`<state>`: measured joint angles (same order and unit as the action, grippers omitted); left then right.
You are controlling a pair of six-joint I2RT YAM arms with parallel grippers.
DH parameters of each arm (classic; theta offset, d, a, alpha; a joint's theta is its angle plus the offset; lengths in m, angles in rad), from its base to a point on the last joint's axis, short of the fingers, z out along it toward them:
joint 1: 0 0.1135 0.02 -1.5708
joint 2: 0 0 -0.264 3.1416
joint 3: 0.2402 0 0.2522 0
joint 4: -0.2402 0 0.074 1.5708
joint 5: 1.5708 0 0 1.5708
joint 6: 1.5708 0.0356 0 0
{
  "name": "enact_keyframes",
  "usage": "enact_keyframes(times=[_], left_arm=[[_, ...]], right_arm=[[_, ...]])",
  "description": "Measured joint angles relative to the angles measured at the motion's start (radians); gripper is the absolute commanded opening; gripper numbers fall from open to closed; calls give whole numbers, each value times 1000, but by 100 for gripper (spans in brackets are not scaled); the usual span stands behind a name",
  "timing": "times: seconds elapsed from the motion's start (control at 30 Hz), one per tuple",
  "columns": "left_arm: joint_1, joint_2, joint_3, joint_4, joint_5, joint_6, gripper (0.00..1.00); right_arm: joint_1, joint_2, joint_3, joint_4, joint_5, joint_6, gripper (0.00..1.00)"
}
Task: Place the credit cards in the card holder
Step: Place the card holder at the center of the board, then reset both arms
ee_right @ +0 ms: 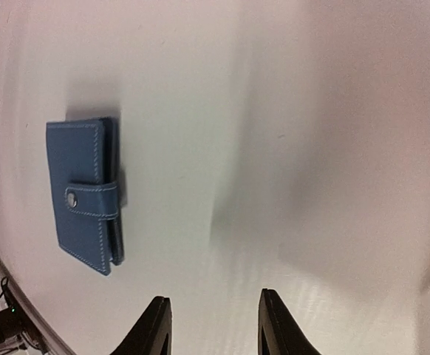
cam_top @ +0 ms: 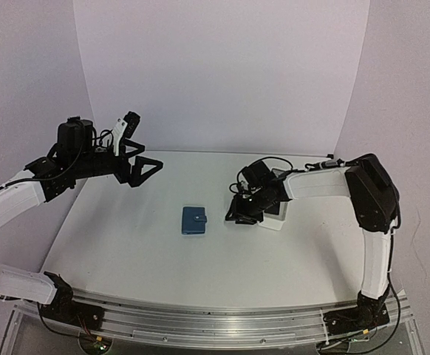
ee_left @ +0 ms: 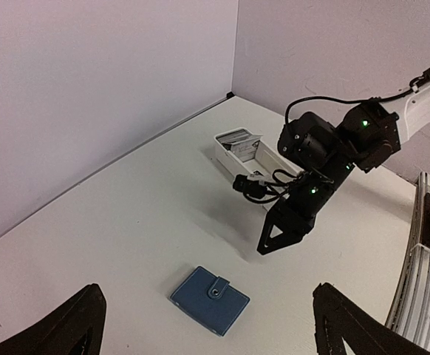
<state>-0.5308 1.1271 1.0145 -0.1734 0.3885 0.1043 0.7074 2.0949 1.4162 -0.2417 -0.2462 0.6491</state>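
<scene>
The card holder (cam_top: 194,220) lies shut on the white table, dark blue with its snap tab fastened. It also shows in the left wrist view (ee_left: 210,299) and the right wrist view (ee_right: 84,194). A pale credit card (ee_left: 239,138) with markings rests in the far end of a white tray (ee_left: 226,155). My right gripper (ee_right: 213,297) hovers low over the table, to the right of the card holder, open and empty. Its dark fingers (ee_left: 278,235) point down at the table. My left gripper (cam_top: 147,140) hangs high at the back left, wide open, holding nothing.
The white tray (cam_top: 278,217) sits just behind the right gripper, partly hidden by the right arm (cam_top: 318,181). A metal rail (cam_top: 222,314) runs along the near edge. White walls close off the back and sides.
</scene>
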Motion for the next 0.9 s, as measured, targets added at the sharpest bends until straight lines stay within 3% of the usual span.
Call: enact_keyframes(times=[0.17,0.63,0.7,0.9], left_arm=[[0,-1,-3,0,0,4,97],[0,-5,-23,9,0,10,99],[0,-9,-42,22,-4,8,100],[34,-16,-217,108,-163,-48,100]], right_arm=[[-72,-101,-50,-84,131,-37,38],[-90,-177,-82,-259,252,-108,38],[-89,-177,-71,-266,230,-128,40],[-55,-293,-71,-149,153,-235,63]])
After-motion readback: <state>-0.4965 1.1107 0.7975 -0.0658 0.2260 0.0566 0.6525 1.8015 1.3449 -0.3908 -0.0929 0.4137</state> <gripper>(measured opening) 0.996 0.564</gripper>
